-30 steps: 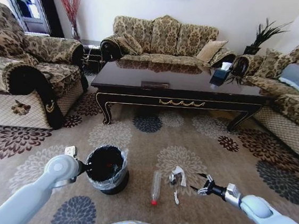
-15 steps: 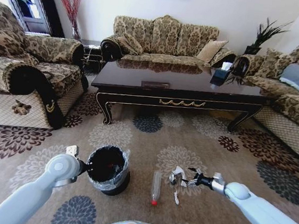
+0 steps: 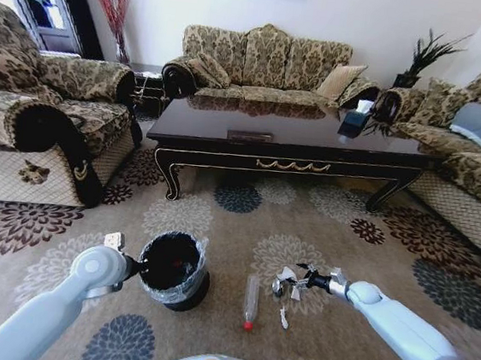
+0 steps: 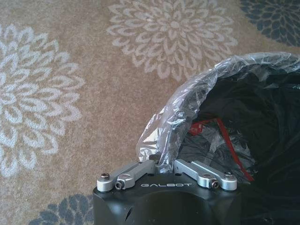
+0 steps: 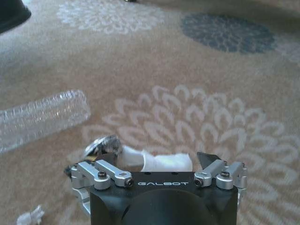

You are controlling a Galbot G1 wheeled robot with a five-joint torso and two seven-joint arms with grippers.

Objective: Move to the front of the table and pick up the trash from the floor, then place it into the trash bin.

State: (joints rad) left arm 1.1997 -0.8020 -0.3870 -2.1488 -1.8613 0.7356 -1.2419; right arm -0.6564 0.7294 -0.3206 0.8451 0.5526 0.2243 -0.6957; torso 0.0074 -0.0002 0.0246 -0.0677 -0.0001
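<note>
Over the last second the right pincer [image 3: 298, 280] has slid across the carpet toward the robot's left and now sits with its fingers spread on either side of the crumpled white wrapper [image 5: 154, 161], so I judge the grasp of the first piece of trash is about to close. The clear bottle [image 3: 250, 299] with its red cap lies on the floor just beside it, a small white scrap [image 3: 283, 319] nearby (the table [image 3: 287, 142] stands well beyond). The left pincer [image 4: 166, 174] has stayed at the trash bin [image 3: 172, 269], closed on its liner rim; inside, something red shows against the black.
</note>
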